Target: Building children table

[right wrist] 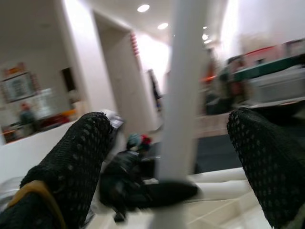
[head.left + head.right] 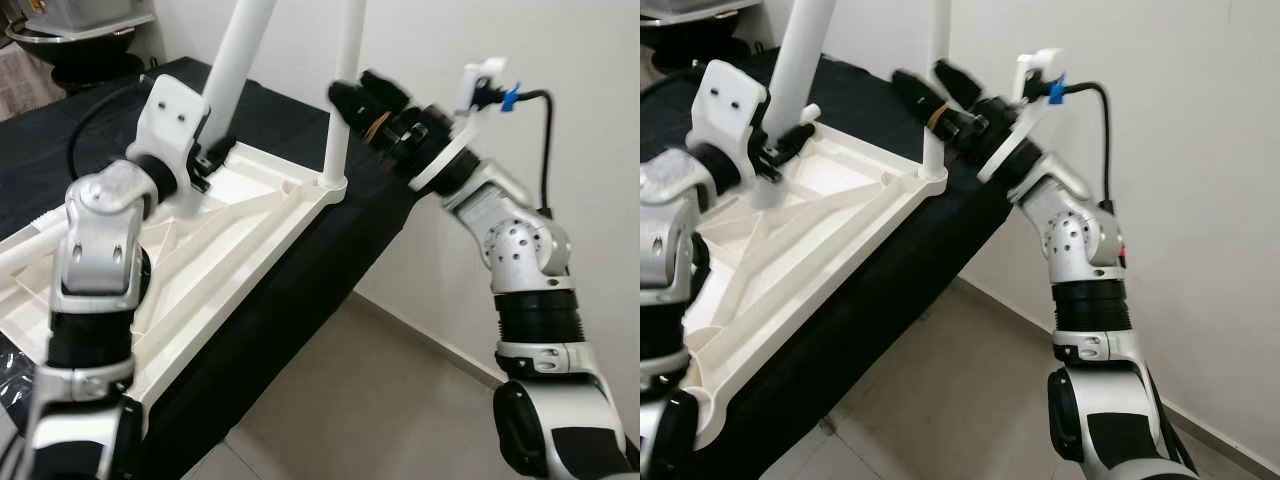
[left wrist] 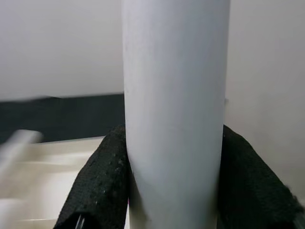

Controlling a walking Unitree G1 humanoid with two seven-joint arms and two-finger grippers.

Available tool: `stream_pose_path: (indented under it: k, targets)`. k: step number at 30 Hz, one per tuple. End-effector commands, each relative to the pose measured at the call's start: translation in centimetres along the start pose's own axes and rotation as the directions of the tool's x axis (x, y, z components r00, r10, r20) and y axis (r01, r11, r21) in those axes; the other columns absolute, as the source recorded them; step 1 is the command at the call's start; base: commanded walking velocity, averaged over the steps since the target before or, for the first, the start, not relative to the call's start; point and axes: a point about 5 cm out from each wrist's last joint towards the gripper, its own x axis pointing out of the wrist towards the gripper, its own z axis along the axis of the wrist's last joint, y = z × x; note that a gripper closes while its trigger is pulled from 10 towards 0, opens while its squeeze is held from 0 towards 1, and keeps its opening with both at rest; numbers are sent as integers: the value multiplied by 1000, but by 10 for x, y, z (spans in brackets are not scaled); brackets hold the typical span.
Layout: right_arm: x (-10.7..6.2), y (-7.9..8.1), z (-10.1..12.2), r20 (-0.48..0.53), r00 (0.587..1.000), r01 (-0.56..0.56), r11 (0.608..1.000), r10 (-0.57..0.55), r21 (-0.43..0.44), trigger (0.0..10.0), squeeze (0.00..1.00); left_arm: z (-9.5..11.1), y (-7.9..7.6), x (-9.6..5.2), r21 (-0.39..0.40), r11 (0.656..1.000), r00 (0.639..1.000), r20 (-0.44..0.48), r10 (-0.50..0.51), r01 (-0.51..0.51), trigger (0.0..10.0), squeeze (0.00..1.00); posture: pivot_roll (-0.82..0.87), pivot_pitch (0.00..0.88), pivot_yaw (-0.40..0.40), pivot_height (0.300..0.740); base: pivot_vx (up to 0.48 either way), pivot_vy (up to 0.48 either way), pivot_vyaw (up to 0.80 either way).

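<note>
The white children's table top (image 2: 235, 240) lies upside down on a black-covered surface. One white leg stands upright in it; another is held in the air. My left gripper (image 2: 210, 158) is shut on the base of the thicker-looking near leg (image 2: 238, 55); in the left wrist view its black fingers (image 3: 97, 186) press both sides of that leg (image 3: 174, 105). My right gripper (image 2: 930, 85) is open in front of the corner leg (image 2: 343, 95). The right wrist view shows the leg (image 1: 183, 95) in my left gripper, beyond the spread fingers (image 1: 71, 162) and touching neither.
The black cloth (image 2: 300, 300) drops off at the table's near right edge to beige floor tiles (image 2: 380, 400). A white wall (image 2: 560, 60) is close behind my right arm. A dark round object (image 2: 80, 45) sits at the far left. Another white leg (image 2: 25, 245) lies by the table top.
</note>
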Motion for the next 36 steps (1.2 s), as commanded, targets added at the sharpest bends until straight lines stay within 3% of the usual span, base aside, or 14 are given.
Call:
stream_pose_path:
  k: [1,3,4,6,12,22,25,27,30,36]
  targets:
    - [1,5,1,-1,999,-39,999,39,8,10000,0,5,-2,-1,-17,999,999,18,-35,35,10000,0,39,97,-81,740,0,0,0]
    - [2,11,-2,-39,993,-107,994,108,21,10000,0,-5,-22,-5,-122,977,984,28,-174,176,10000,0,35,105,-82,740,0,0,0]
    - [2,11,-2,-39,993,-107,994,108,21,10000,0,-5,-22,-5,-122,977,984,28,-174,176,10000,0,35,105,-82,740,0,0,0]
    - [1,11,-3,-81,989,-122,992,124,22,10000,0,-11,-39,-12,-198,934,954,41,-296,298,10000,0,36,110,-81,740,0,0,0]
    - [-3,1,-9,-165,984,-73,997,69,-14,10000,0,-16,-56,-17,-256,913,947,47,-318,319,10000,0,34,117,-85,740,0,0,0]
    - [-5,-1,-12,-183,981,-59,998,61,15,10000,0,-10,-61,-18,-250,905,939,59,-340,343,10000,0,34,121,-89,740,0,0,0]
    - [-2,0,-19,-220,973,-48,994,69,97,10000,0,-7,-69,-18,-244,885,917,62,-393,396,10000,0,30,118,-86,740,0,0,0]
    - [-2,0,-19,-220,973,-48,994,69,97,10000,0,-7,-69,-18,-244,885,917,62,-393,396,10000,0,30,118,-86,740,0,0,0]
    - [3,5,-27,-238,966,-60,985,98,164,10000,0,-4,-77,-17,-240,867,898,62,-436,437,10000,0,30,118,-84,740,0,0,0]
    - [9,7,-28,-229,968,-55,980,99,192,10000,0,0,-86,-16,-220,850,876,63,-478,479,10000,0,29,122,-82,740,0,0,0]
